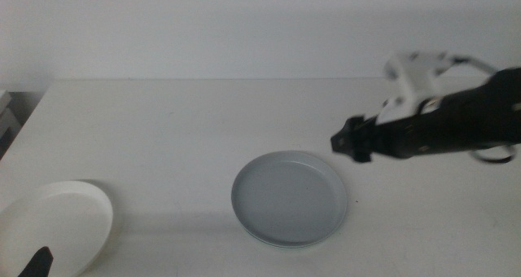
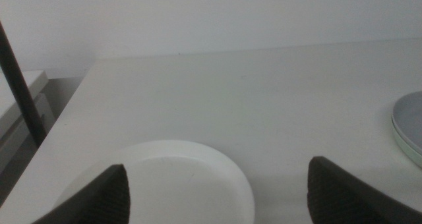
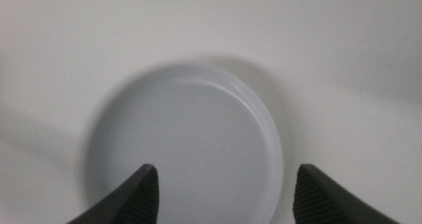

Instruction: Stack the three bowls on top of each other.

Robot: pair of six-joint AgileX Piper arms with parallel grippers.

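Observation:
The grey bowl (image 1: 289,195) sits at the table's middle front, nested on the pale mint green bowl, of which only a thin rim (image 1: 285,244) shows beneath it. The white bowl (image 1: 53,224) lies alone at the front left. My right gripper (image 1: 345,140) hovers open and empty above the stack's right rim; its wrist view looks straight down on the grey bowl (image 3: 184,145) between the jaws (image 3: 224,174). My left gripper (image 1: 37,262) waits at the bottom left edge, open, with the white bowl (image 2: 171,181) just ahead of it (image 2: 217,165).
The white table (image 1: 179,130) ends at a pale wall behind. A dark rod (image 2: 20,85) and a white unit stand past the table's left edge. The stack's edge (image 2: 410,125) shows in the left wrist view.

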